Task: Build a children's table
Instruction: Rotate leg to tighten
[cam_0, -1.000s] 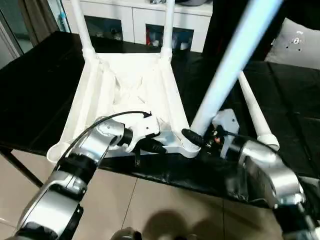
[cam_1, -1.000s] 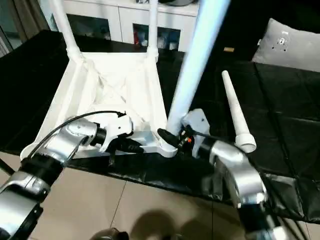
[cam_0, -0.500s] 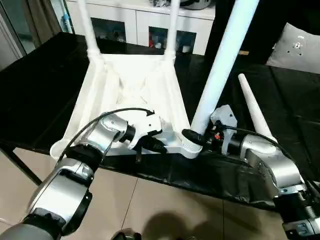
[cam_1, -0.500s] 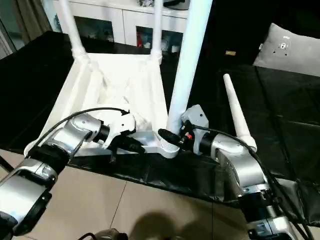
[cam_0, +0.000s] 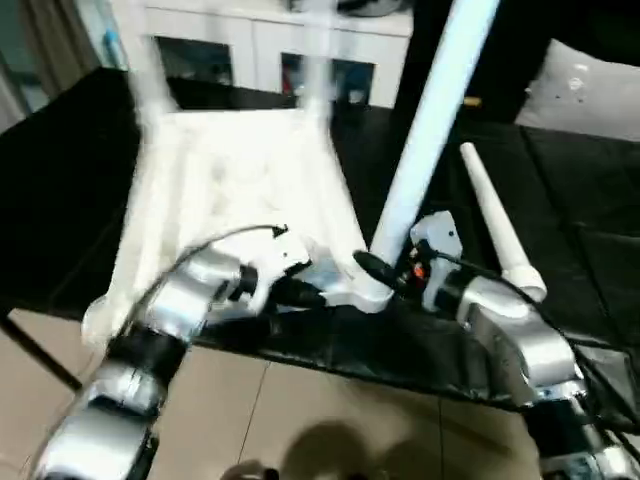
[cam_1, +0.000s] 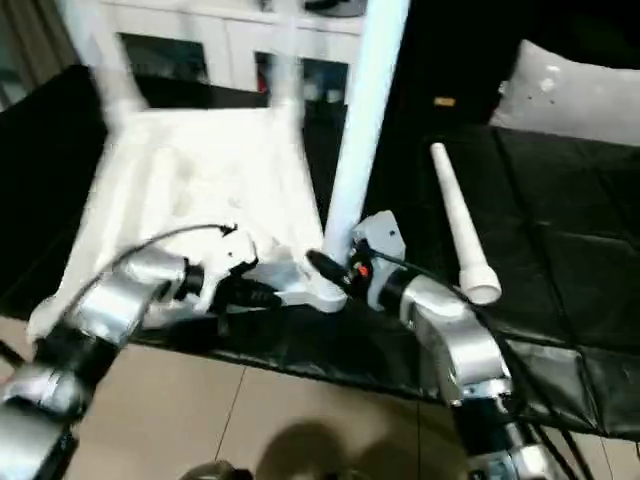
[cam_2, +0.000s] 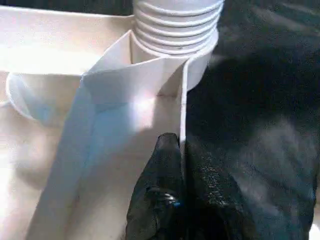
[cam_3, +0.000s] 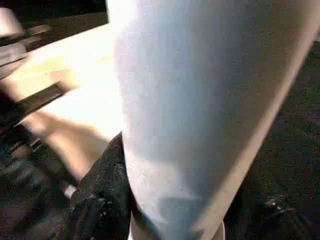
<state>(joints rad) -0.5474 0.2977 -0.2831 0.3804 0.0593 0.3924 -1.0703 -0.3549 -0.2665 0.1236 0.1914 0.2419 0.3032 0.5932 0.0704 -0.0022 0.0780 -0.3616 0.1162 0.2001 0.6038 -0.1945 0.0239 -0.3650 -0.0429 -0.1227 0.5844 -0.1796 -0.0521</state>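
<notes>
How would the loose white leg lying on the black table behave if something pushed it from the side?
The loose leg is round and tapered, so it would probably roll, curving toward its thin end. It looks like hollow plastic, likely light and stiff. The black table cover looks smooth, so it may also slide easily.

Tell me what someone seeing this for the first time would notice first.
The tall white leg rising at a slant from the near right corner socket of the upside-down white tabletop, with the right tool closed around its base. The left tool pinches the tabletop's near rim just beside that corner. A spare leg lies on the black surface to the right.
</notes>
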